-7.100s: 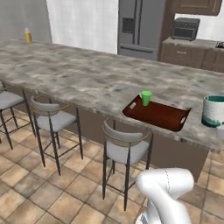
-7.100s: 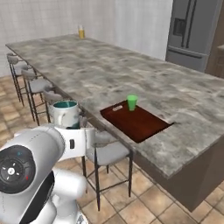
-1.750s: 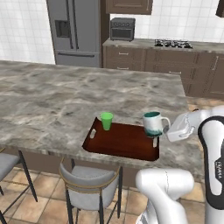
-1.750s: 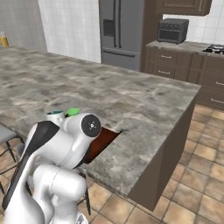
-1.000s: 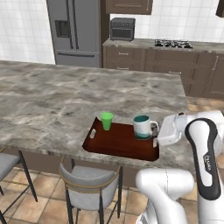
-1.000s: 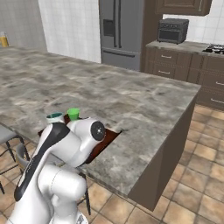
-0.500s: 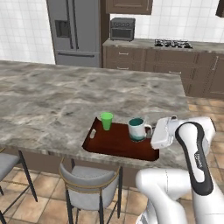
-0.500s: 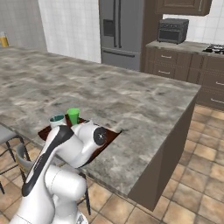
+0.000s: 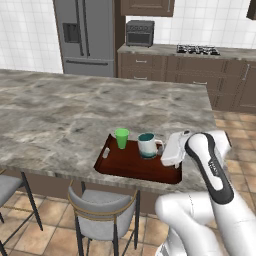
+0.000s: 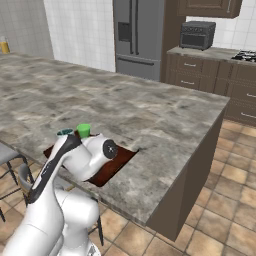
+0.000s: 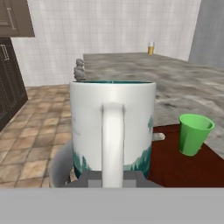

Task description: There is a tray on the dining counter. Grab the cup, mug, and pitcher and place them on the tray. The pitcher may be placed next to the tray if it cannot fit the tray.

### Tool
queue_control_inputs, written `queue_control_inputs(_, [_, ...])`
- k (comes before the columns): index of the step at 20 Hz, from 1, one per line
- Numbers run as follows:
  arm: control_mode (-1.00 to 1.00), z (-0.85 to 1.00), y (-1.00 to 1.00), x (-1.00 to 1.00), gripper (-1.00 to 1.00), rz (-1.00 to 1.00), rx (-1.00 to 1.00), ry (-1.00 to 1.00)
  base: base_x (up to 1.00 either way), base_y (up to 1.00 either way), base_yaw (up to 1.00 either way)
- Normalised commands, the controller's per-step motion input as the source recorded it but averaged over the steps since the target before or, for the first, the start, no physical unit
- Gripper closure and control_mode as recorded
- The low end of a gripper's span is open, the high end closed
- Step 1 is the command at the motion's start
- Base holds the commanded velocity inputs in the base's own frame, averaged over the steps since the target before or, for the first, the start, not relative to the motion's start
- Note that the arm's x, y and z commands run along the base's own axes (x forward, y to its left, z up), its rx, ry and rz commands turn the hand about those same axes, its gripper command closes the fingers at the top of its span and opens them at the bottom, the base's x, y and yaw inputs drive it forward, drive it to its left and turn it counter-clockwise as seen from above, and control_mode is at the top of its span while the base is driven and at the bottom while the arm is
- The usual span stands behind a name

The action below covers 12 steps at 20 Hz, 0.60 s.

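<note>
Presently, left base view: tray (image 9: 131,167) lies at the counter's (image 9: 60,115) near edge, about 6 o'clock. On it the green cup (image 9: 121,138) stands at 10 o'clock, the teal-and-white mug (image 9: 147,145) at 1 o'clock, close together. End effector (image 9: 165,153) sits at the mug's handle, at its 3 o'clock.

Right base view: arm hides most of the tray (image 10: 117,160); cup (image 10: 83,131) and mug rim (image 10: 64,133) show at 9 o'clock.

Hand view: mug (image 11: 113,127) centre, handle facing camera; end effector (image 11: 113,180) closed on the handle. Cup (image 11: 194,134) at 3 o'clock. Pitcher (image 11: 150,48) far off at 12 o'clock on the counter.
</note>
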Motion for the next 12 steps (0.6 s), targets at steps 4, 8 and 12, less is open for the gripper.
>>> queue_control_inputs(4, [-1.00,-0.46,0.34,0.35,1.00,0.00,0.00,0.00,0.00,0.00,0.00])
queue_control_inputs(8, [-1.00,-0.58,0.32,0.21,1.00,0.00,0.00,-0.02,0.00,0.00,0.00])
queue_control_inputs(12, [-1.00,-0.63,0.27,0.11,1.00,0.00,0.00,-0.06,0.00,0.00,0.00])
